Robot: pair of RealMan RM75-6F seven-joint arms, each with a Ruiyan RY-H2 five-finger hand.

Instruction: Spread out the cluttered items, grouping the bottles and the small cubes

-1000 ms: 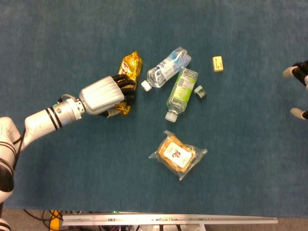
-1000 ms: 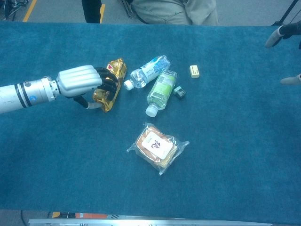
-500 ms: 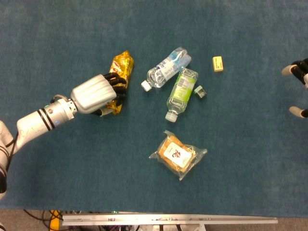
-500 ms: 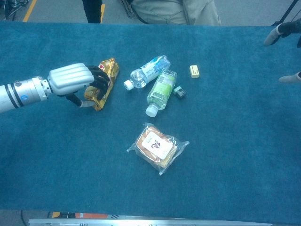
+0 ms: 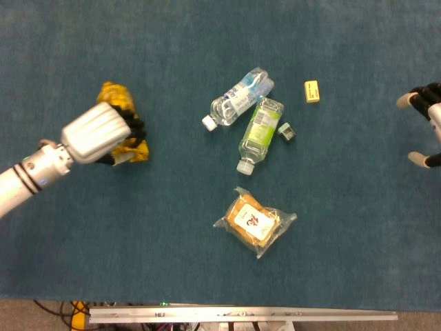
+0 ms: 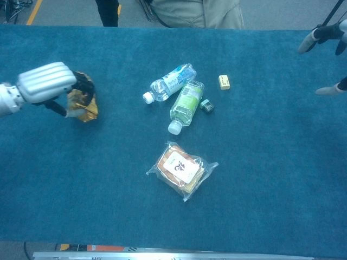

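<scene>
Two clear bottles lie side by side mid-table: a blue-labelled bottle (image 5: 238,98) (image 6: 169,82) and a green-labelled bottle (image 5: 260,132) (image 6: 185,103), caps toward the front left. A small dark cube (image 5: 286,132) (image 6: 206,105) touches the green bottle's right side. A yellow cube (image 5: 311,91) (image 6: 224,82) lies apart to the right. My left hand (image 5: 96,132) (image 6: 46,82) grips a gold snack bag (image 5: 124,141) (image 6: 84,104) at the far left. My right hand (image 5: 424,124) (image 6: 325,49) hovers at the right edge, fingers apart, holding nothing.
A wrapped bread packet (image 5: 254,221) (image 6: 181,169) lies in front of the bottles. The blue cloth table (image 5: 344,227) has a metal rail along its front edge (image 5: 241,314). A seated person shows beyond the far edge (image 6: 190,11).
My left hand has lifted the gold snack bag and carried it leftward, away from the bottles. The right hand shifted slightly inward. Bottles, cubes and bread packet have not moved.
</scene>
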